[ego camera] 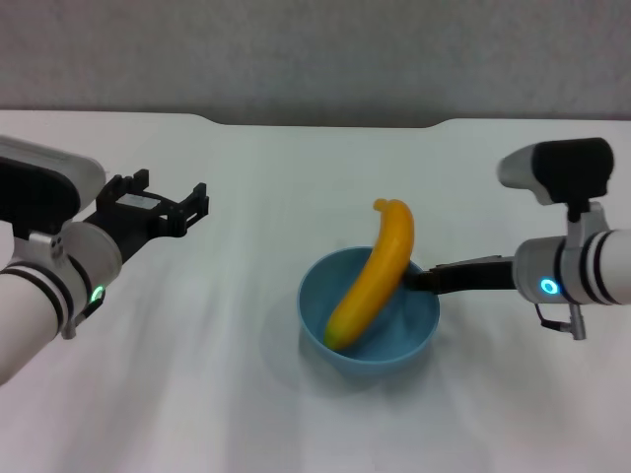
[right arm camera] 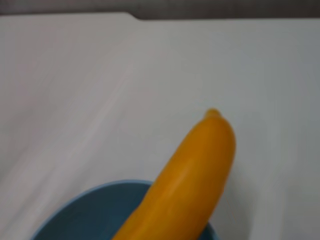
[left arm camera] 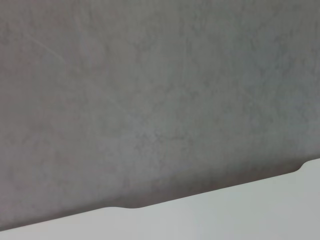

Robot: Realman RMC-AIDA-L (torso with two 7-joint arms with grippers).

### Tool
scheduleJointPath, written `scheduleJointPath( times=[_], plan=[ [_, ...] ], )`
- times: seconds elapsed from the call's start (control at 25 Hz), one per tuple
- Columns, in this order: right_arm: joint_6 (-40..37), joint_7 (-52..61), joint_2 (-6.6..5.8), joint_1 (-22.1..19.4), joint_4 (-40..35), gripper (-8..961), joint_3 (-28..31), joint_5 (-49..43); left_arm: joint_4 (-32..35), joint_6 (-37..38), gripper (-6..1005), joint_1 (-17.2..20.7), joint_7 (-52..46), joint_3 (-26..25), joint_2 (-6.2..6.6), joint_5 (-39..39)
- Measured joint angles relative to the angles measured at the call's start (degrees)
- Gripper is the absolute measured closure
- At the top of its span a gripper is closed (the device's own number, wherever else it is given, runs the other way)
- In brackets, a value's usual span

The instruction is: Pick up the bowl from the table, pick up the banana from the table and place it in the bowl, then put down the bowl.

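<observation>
The light-blue bowl (ego camera: 394, 340) sits at the middle right of the white table (ego camera: 266, 187). The yellow-orange banana (ego camera: 380, 271) lies in it, its lower end on the bowl's floor and its stem end leaning out over the far rim. My right gripper (ego camera: 419, 279) reaches in from the right and is partly open at the bowl's right rim. The right wrist view shows the banana (right arm camera: 190, 180) rising out of the bowl (right arm camera: 85, 215). My left gripper (ego camera: 177, 195) is open and empty, held above the table's left side, well away from the bowl.
The table's far edge has a shallow notch (ego camera: 325, 123) in front of a grey wall (ego camera: 315, 49). The left wrist view shows only that wall (left arm camera: 150, 100) and the table's far edge (left arm camera: 225, 215).
</observation>
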Motion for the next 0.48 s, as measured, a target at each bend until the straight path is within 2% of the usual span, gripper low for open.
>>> scheduleJointPath(
  times=[0.16,0.24,0.48],
  plan=[
    [-0.7,-0.5,-0.37,-6.1,-6.9,436,0.3,0.0,-1.1,-0.8,214,1.2,-0.2,0.5,0.12,0.0],
    [-0.8,-1.4,-0.44,-8.9,-10.2,229,0.8,0.0,-1.5,-2.1,215,2.0,-0.2,0.7,0.19,0.0],
    [1.0,-5.4,-0.29,-18.6,-20.9,106,1.3,0.8,-1.0,-6.8,215,3.4,-0.1,0.8,0.31,0.5]
  ],
)
